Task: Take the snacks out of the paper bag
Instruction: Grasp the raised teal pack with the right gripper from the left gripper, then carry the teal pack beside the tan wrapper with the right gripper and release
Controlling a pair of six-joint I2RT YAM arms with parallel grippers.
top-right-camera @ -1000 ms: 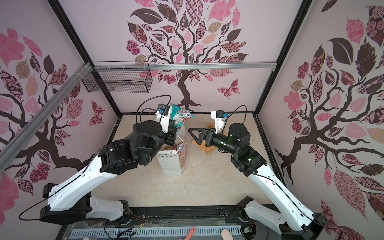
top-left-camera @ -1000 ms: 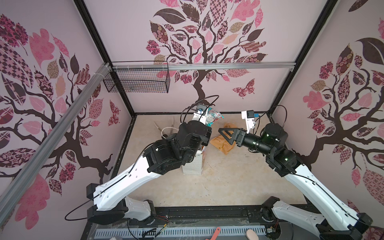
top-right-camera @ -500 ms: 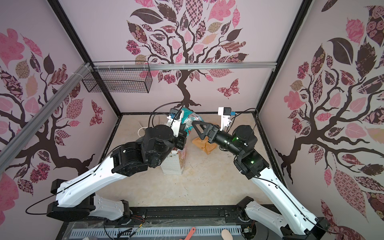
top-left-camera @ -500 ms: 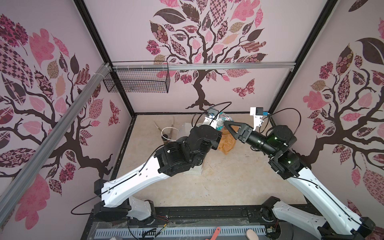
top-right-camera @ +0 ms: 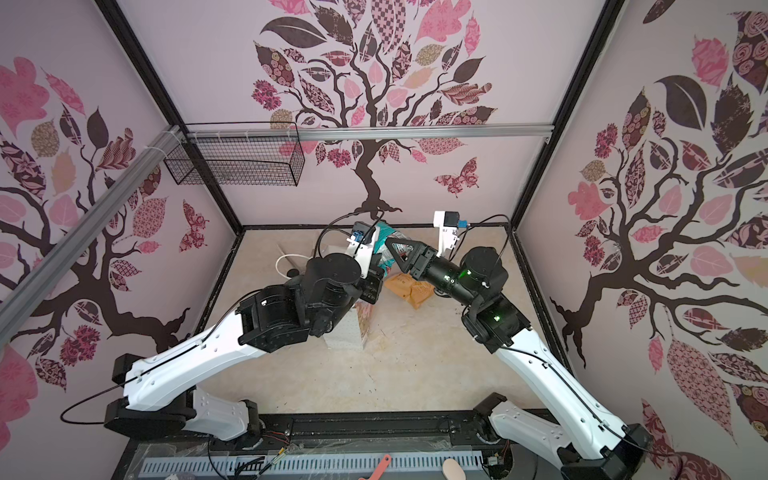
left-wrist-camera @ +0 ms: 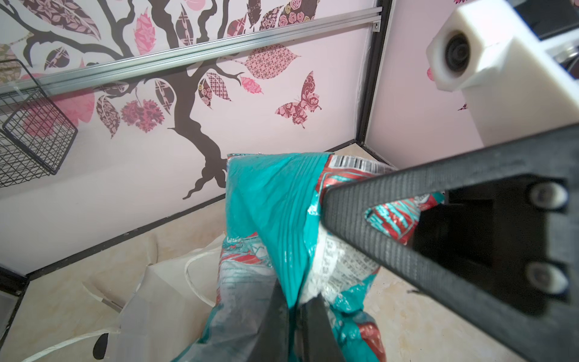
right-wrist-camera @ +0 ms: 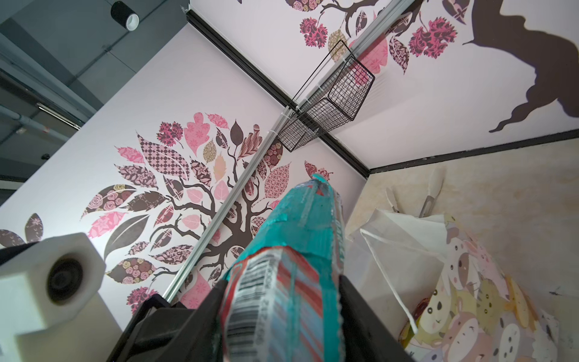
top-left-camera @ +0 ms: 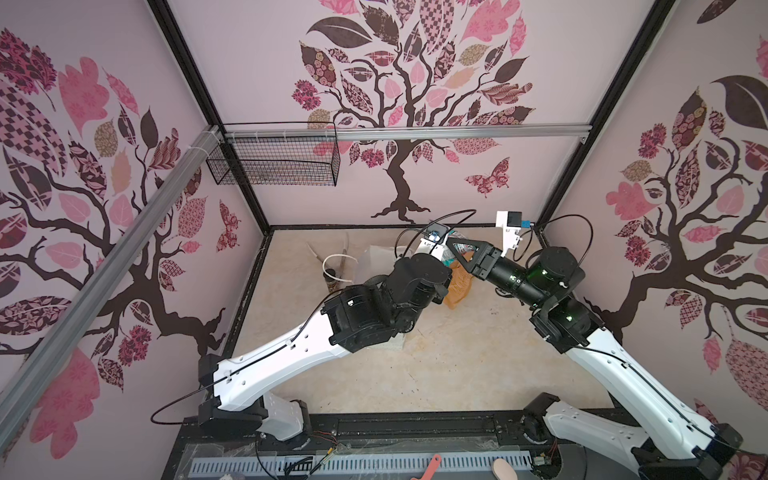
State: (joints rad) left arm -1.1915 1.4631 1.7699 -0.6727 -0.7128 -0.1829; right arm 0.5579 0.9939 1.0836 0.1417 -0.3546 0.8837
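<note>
Since earlier, my right fingers [right-wrist-camera: 200, 319] reached the teal packet [left-wrist-camera: 269, 200] my left fingers [left-wrist-camera: 272, 319] pinch; their grip unclear; paper bag [top-right-camera: 341, 334] mostly hidden.

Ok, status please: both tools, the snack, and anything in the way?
Left tool shut on teal packet, held up, out of paper bag. Right tool closing on same packet. Nothing seen in the way.

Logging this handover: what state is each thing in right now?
Teal crinkly plastic packet: lifted in the air.
Left gripper: shut on the packet.
Right gripper: jaws closing around the packet.
White patterned paper bag: upright on the table, mouth open.
Tan-orange plastic packet: lying on the table.
</note>
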